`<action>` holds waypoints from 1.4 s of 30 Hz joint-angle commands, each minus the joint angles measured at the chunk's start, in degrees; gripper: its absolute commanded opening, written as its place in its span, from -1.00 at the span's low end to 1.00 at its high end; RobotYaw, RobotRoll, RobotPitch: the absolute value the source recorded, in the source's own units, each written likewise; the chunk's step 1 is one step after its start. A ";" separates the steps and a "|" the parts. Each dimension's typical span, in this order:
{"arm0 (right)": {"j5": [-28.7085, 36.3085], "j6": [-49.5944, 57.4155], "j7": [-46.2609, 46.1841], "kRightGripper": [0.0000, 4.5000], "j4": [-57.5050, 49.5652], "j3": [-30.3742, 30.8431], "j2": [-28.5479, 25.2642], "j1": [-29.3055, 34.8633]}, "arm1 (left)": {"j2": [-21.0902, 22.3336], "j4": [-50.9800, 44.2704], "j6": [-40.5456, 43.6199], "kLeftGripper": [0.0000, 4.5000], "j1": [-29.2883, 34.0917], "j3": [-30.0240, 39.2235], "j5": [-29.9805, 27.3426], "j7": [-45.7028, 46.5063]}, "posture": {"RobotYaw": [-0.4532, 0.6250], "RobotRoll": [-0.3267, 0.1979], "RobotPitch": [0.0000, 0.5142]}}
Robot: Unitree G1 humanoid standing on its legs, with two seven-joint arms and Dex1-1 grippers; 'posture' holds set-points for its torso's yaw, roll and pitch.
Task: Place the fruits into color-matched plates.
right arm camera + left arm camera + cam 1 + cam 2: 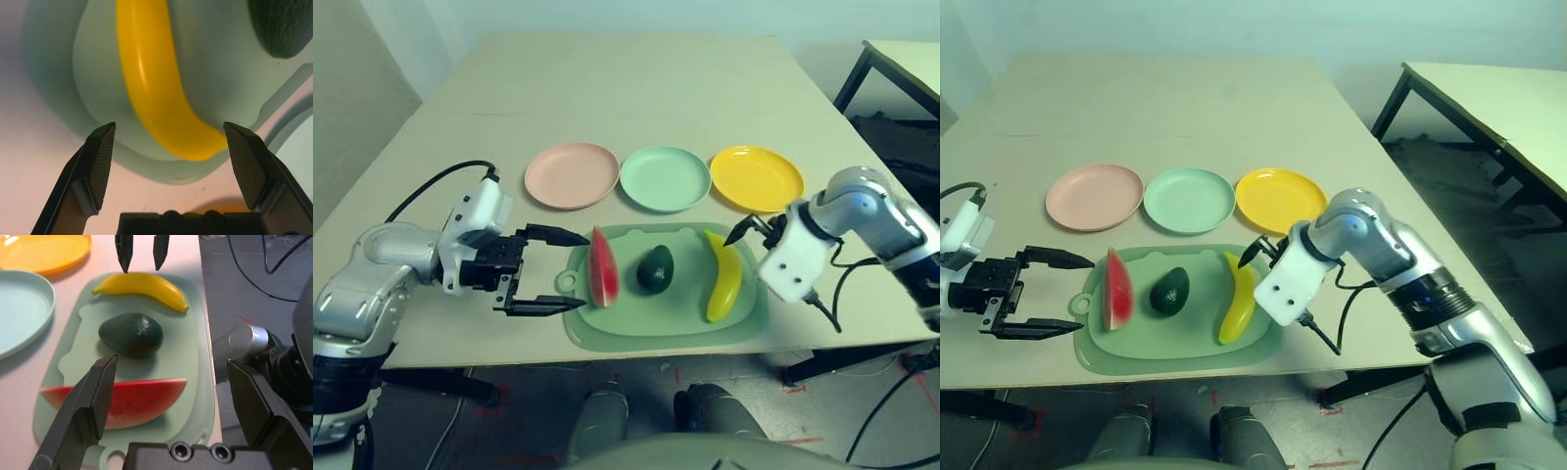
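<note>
On the green cutting board (666, 323) lie a red watermelon wedge (603, 268), a dark green avocado (656, 268) and a yellow banana (722, 277). Behind the board stand three plates in a row: pink (572, 175), mint green (665, 178) and yellow (756, 178), all bare. My left gripper (581, 271) is open at the board's left end, its fingers straddling the wedge's rind side without touching it. My right gripper (750, 233) is open, hovering over the far tip of the banana (156, 83), between board and yellow plate.
The board lies close to the table's front edge (636, 354). A second table (1489, 98) stands to the right, with dark cables on the floor beside it. Bare tabletop stretches behind the plates.
</note>
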 commanded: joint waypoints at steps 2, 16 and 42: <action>-1.08 -2.34 -0.24 0.97 1.55 2.23 1.64 -0.80 | 1.16 -1.14 0.18 1.00 0.69 0.40 0.59 0.42 | 0.05 0.25 -0.66; -2.51 -3.45 -0.32 -0.25 8.93 2.80 1.15 -1.96 | 0.50 -1.64 -2.61 1.00 0.73 0.80 1.30 3.45 | 0.08 0.25 -0.64; -18.64 1.01 -25.29 -0.27 59.24 4.08 5.98 -26.76 | -2.42 1.31 -0.28 1.00 -5.24 -1.02 3.24 9.84 | 0.04 0.25 -0.65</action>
